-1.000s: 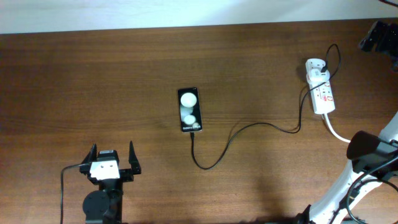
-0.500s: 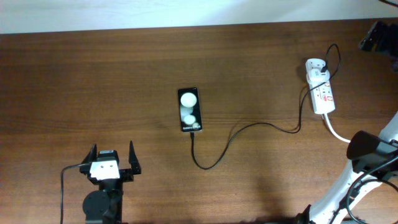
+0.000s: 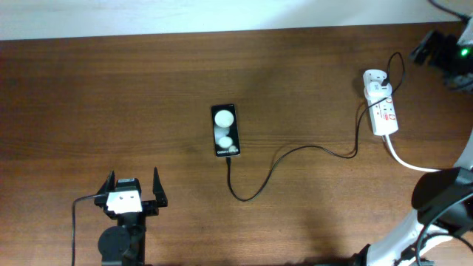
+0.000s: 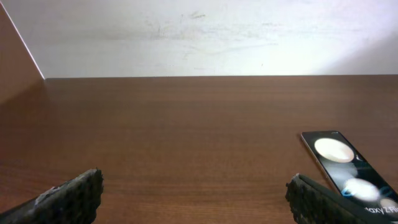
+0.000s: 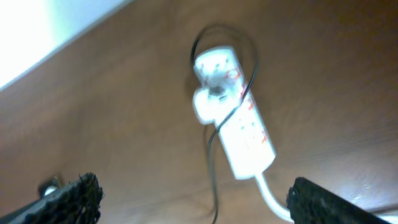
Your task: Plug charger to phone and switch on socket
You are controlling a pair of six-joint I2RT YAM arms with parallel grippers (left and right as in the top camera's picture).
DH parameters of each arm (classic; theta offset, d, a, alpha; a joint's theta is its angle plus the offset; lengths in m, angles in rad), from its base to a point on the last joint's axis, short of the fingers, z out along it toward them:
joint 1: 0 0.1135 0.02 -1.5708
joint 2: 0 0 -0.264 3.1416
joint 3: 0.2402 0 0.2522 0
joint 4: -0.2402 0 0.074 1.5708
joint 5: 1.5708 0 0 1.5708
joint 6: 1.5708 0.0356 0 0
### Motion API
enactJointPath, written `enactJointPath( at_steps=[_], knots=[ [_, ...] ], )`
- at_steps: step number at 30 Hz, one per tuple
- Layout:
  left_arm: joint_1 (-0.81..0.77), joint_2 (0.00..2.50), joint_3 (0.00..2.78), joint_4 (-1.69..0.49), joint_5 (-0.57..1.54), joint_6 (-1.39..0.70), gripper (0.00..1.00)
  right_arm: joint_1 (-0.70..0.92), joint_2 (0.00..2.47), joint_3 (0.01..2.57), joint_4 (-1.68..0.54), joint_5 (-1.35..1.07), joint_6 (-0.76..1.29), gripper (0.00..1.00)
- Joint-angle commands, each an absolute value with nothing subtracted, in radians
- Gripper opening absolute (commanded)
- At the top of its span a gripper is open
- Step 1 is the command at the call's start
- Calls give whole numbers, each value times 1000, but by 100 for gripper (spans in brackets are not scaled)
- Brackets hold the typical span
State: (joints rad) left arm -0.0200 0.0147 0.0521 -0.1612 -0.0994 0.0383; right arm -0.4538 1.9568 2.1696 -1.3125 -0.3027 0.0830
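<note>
Hovering above the socket, lead at the phone

Right gripper (image 3: 434,47) hangs in the air with its fingers released and spread wide. In its wrist view the socket (image 5: 239,124) lies below and ahead, framed in the gap between the two fingertips. That stance suits a switch press: the strip's red-marked top faces up toward the fingers, so one tip could drop onto a switch. Which switch serves the adapter (image 5: 205,102) is too blurred to tell.

Left gripper (image 3: 134,179) sits low, also open and grasping nothing. The phone (image 4: 348,171) lies flat and face up, ahead of it and off to the right, partly hidden behind the right fingertip. The charger (image 3: 295,151) runs slack from the adapter and loops round to meet the phone's end nearest the left fingers, the end with the lettering. It looks plugged in, though the seating cannot be confirmed. If so, the left fingers have no work there, and only the switch is left.

The table (image 3: 111,89) is dark brown wood grain with a dull sheen. A thick white cord (image 3: 399,157) leaves the socket's end. A pale wall (image 4: 199,37) bounds the table beyond the left fingers.
</note>
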Motion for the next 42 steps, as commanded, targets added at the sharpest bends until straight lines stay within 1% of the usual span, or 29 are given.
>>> enactJointPath(
  at_steps=[1, 4, 6, 10, 14, 21, 23, 27, 29, 34, 37, 39, 41, 42],
  knots=[
    [-15, 5, 47, -163, -85, 55, 99, -379, 1798, 1909, -1168, -337, 91, 99],
    [-15, 5, 47, -163, -85, 55, 99, -299, 1722, 1729, -1013, -337, 91, 99],
    [-15, 5, 47, -163, -85, 54, 99, -213, 1642, 1582, -820, -328, 91, 99],
    [-15, 5, 47, -163, -86, 54, 99, -116, 1468, 1327, -529, -232, 91, 99],
    [-15, 5, 47, -163, -86, 55, 99, -92, 1246, 1086, -332, -173, 87, 99],
    [-15, 5, 47, -163, -85, 54, 99, -92, 913, 803, -135, -160, 87, 99],
    [-15, 5, 47, -163, -85, 55, 99, -92, 828, 676, -50, -160, 87, 99],
    [-15, 5, 47, -162, -85, 55, 99, -92, 625, 361, 191, -159, 86, 99],
    [-15, 5, 47, -163, -85, 55, 99, -92, 540, 265, 226, -152, 87, 99],
    [-15, 5, 47, -163, -85, 55, 99, -92, 204, 22, 229, -133, 87, 99],
    [-15, 5, 47, -163, -85, 55, 99, -91, 79, 6, 88, -113, 83, 99],
    [-15, 5, 47, -163, -86, 54, 99, -91, 44, 6, 36, -97, 83, 99],
    [-15, 5, 47, -163, -86, 55, 99, -91, 2, 6, -74, -87, 60, 99],
    [-15, 5, 47, -163, -86, 55, 99, -91, 3, 6, -72, -84, 57, 99]
  ],
)
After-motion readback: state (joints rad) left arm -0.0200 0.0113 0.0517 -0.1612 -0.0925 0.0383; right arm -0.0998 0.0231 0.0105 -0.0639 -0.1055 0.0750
